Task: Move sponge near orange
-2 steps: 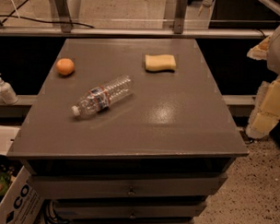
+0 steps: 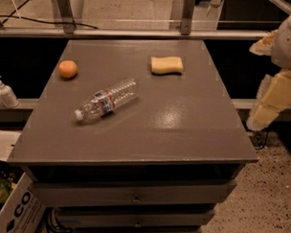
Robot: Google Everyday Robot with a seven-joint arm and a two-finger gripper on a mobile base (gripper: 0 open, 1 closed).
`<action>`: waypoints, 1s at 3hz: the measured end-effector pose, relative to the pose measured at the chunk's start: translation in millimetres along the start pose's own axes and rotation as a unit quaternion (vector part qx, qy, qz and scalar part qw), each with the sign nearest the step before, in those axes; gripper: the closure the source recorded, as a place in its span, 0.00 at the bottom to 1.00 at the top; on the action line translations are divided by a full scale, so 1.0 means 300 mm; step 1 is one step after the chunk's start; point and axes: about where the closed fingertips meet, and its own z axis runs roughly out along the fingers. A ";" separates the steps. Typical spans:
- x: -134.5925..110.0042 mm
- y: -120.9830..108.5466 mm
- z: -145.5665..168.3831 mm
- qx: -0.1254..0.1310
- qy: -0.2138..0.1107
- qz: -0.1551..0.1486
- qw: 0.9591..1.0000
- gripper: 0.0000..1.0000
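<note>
The pale yellow sponge (image 2: 167, 65) lies flat at the back right of the grey table (image 2: 183, 134). The orange (image 2: 67, 69) sits at the back left of the table, well apart from the sponge. My gripper (image 2: 272, 96), with its yellowish pads, hangs off the table's right edge at the frame's right side. It is to the right of the sponge, nearer than it, and holds nothing.
A clear plastic water bottle (image 2: 106, 101) lies on its side between the orange and the sponge, nearer the front. A soap dispenser (image 2: 4, 92) stands on a ledge to the left. A cardboard box (image 2: 8, 207) sits on the floor at lower left. Drawers are under the tabletop.
</note>
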 end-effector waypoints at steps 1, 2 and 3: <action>-0.068 -0.109 0.077 -0.001 -0.062 -0.005 0.998 0.00; -0.141 -0.205 0.185 -0.005 -0.113 -0.010 0.994 0.00; -0.232 -0.306 0.314 -0.009 -0.148 -0.014 0.989 0.00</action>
